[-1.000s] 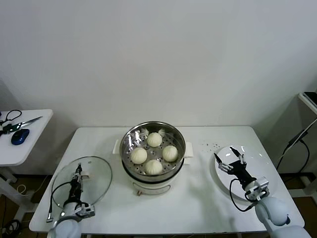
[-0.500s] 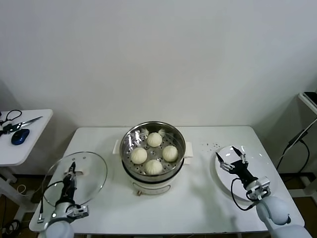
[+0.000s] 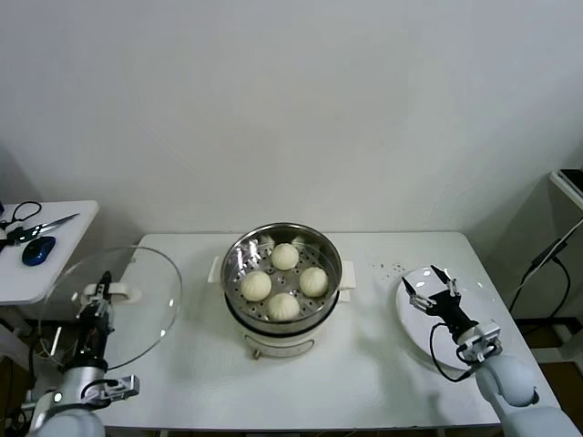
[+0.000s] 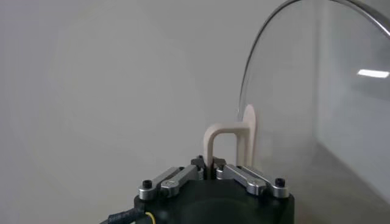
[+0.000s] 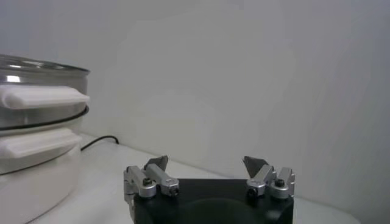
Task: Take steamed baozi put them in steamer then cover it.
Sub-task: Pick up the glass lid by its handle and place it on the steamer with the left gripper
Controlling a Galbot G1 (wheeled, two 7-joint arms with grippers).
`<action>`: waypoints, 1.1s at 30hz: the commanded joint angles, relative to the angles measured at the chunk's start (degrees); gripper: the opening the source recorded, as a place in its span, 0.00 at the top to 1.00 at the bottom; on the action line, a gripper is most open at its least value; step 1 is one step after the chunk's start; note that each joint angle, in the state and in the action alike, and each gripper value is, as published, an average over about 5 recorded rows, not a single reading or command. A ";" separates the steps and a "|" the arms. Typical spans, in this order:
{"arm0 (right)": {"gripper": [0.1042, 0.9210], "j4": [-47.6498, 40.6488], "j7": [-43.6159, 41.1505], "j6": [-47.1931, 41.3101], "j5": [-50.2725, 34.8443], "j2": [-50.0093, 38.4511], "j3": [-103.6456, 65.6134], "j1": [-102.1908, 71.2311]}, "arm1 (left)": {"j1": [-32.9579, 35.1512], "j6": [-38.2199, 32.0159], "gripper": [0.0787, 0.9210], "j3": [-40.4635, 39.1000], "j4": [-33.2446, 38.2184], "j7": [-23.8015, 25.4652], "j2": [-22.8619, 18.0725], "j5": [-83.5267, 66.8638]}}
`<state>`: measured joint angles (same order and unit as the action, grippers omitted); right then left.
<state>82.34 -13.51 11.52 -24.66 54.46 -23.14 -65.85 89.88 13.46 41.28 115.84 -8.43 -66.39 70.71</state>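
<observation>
Four cream-white baozi [image 3: 285, 281] lie on the perforated tray of the steel steamer [image 3: 283, 239], which stands uncovered on its white base in the table's middle. My left gripper [image 3: 98, 299] is shut on the white bar handle [image 4: 226, 143] of the clear glass cover [image 3: 114, 308] and holds it lifted and tilted above the table's left edge. The cover's rim [image 4: 262, 55] shows in the left wrist view. My right gripper [image 3: 430, 287] is open and empty above the white plate [image 3: 474, 300] at the right. The steamer's side [image 5: 36, 131] shows in the right wrist view.
A small side table [image 3: 46, 264] at the far left bears a blue mouse [image 3: 36, 250] and scissors. A black cable [image 3: 547, 255] hangs at the right beside another surface. Small dark specks [image 3: 392, 269] lie on the table right of the steamer.
My left gripper has lifted the glass cover off the table and carried it up and to the left, tilting it. My right gripper has drifted slightly right over the plate.
</observation>
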 commanded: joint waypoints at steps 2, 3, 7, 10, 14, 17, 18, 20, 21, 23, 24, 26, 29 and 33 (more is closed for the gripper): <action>0.12 -2.24 0.02 0.18 0.63 -0.17 1.06 1.95 | -6.29 17.46 0.92 -13.91 11.56 6.97 17.22 -3.27; 0.12 -2.47 0.05 0.19 0.79 -0.12 1.25 2.24 | -8.98 19.39 0.92 -16.43 11.51 8.41 18.31 -3.35; 0.12 -3.15 0.13 0.23 1.22 0.24 1.81 3.24 | -22.31 27.40 0.92 -28.92 10.87 16.12 19.99 -3.31; 0.12 -3.57 0.15 0.28 1.39 0.52 2.00 3.75 | -30.43 30.85 0.92 -37.33 9.90 22.43 17.41 -0.74; 0.12 -4.24 0.05 0.46 1.73 0.81 1.86 4.04 | -36.09 31.54 0.92 -42.93 6.97 28.60 9.78 6.30; 0.12 -4.64 0.00 0.62 1.93 0.86 1.43 3.94 | -38.01 31.54 0.92 -45.66 3.98 30.62 4.53 10.70; 0.12 -4.73 -0.01 0.66 2.05 0.84 1.31 3.87 | -38.43 31.54 0.92 -46.43 2.98 30.94 2.95 11.93; 0.12 -4.80 -0.02 0.75 2.35 0.81 1.02 3.66 | -39.18 31.54 0.92 -47.45 0.90 31.30 0.13 13.73; 0.12 -4.76 -0.03 0.77 2.50 0.81 0.87 3.54 | -39.42 31.54 0.92 -47.75 -0.01 31.39 -1.29 14.44; 0.12 -4.63 -0.05 0.85 2.75 0.86 0.52 3.29 | -39.58 31.54 0.92 -48.06 -1.75 31.06 -4.21 15.39; 0.12 -4.56 -0.07 0.87 2.78 0.90 0.36 3.19 | -39.51 31.54 0.92 -48.19 -2.60 30.33 -5.69 15.74; 0.12 -4.47 -0.11 0.92 2.81 0.95 0.08 3.00 | -39.18 31.54 0.92 -48.52 -4.20 28.48 -8.09 16.09; 0.12 -4.70 -0.22 1.07 2.89 1.00 -0.16 2.93 | -38.66 31.54 0.92 -49.29 -6.22 26.76 -10.43 16.61; 0.12 -4.97 -0.63 1.26 3.10 1.22 -0.35 2.93 | -38.01 31.54 0.92 -50.09 -7.78 26.87 -12.50 18.21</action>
<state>77.94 -13.78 12.63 -21.98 55.48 -23.07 -62.95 55.66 42.23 -2.70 114.35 17.26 -68.88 83.13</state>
